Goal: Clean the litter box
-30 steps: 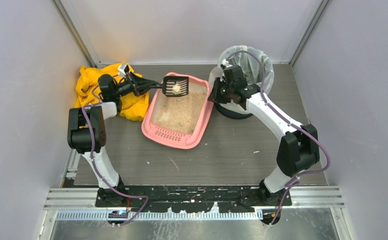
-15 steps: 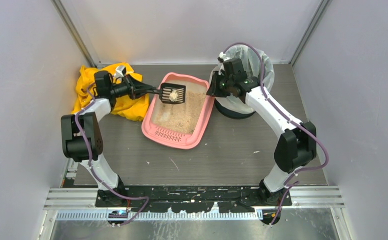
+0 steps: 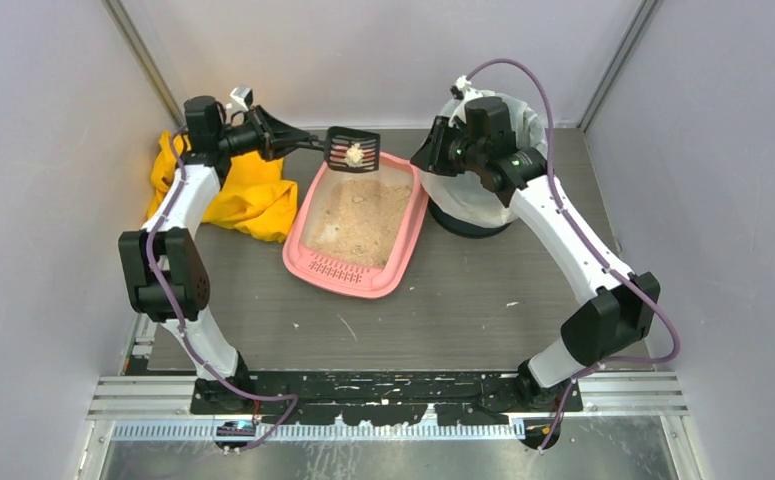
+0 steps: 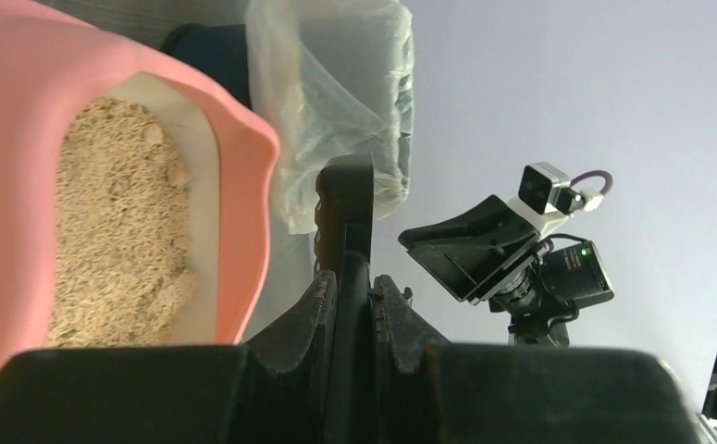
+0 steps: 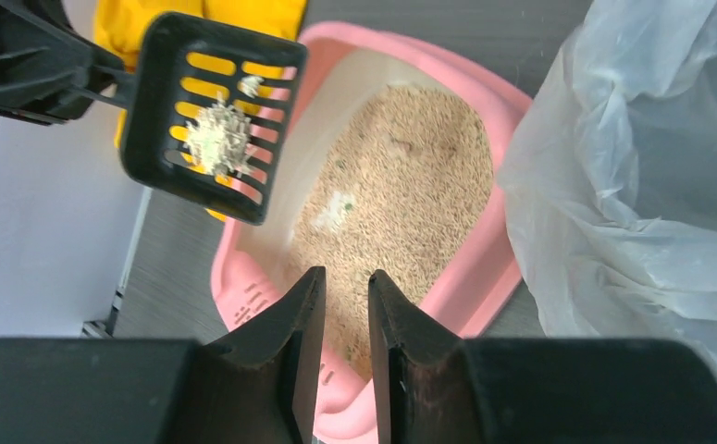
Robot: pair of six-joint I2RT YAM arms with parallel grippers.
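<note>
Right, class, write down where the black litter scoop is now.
In the top view the black scoop hangs near the far end of the litter box, left of the lined bin, held by the left gripper.

Raised scoop [image 3: 367,138] over litter box [image 3: 343,272] rim, lined bin [image 3: 468,200] close on right, yellow cloth [image 3: 248,195] left.

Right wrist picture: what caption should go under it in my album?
Black scoop carrying a pale clump near the pink litter box, clear bin liner alongside.

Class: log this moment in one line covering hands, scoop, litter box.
left hand: shut on scoop | scoop: carries clump, airborne near litter box far rim | right hand: empty, slightly open
</note>
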